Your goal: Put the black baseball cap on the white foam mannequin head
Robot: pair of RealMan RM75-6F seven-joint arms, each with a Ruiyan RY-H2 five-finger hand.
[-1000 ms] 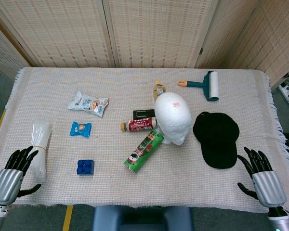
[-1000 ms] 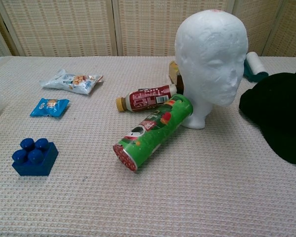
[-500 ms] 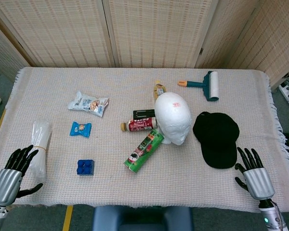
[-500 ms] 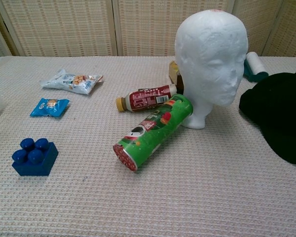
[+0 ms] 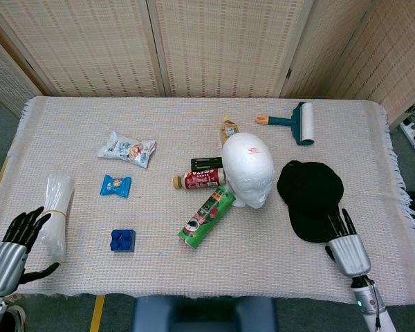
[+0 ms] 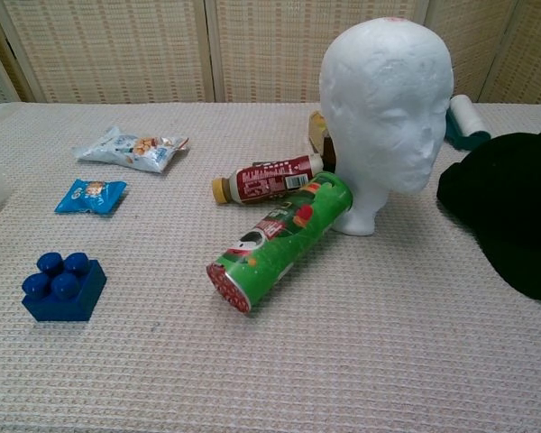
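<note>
1. From the head view, the white foam mannequin head (image 5: 248, 170) stands near the middle of the table (image 5: 194, 277).
2. The black baseball cap (image 5: 310, 199) lies flat on the table just to the right of the mannequin head, not on it.
3. The right hand (image 5: 346, 243) is at the front right, holding nothing, with its fingers spread apart. Its fingertips (image 5: 339, 220) reach the near edge of the cap.
4. The left hand (image 5: 12, 247) is at the front left edge, also holding nothing, fingers apart. It is just beside a clear plastic bag roll (image 5: 57, 213).
5. A green chip can (image 5: 207, 216) lies on its side, touching the base of the mannequin head. A red drink bottle (image 5: 199, 180) lies behind it.
6. A blue block (image 5: 122, 240), a small blue snack pack (image 5: 115, 185), a white snack bag (image 5: 127, 148) and a lint roller (image 5: 293, 122) are spread around.
7. From the chest view, the mannequin head (image 6: 388, 113) stands upright and the cap (image 6: 509, 207) lies at the right edge.
8. The chip can (image 6: 280, 241) leans on the head's base, with the blue block (image 6: 63, 287) well apart at the left. No hands show here.
</note>
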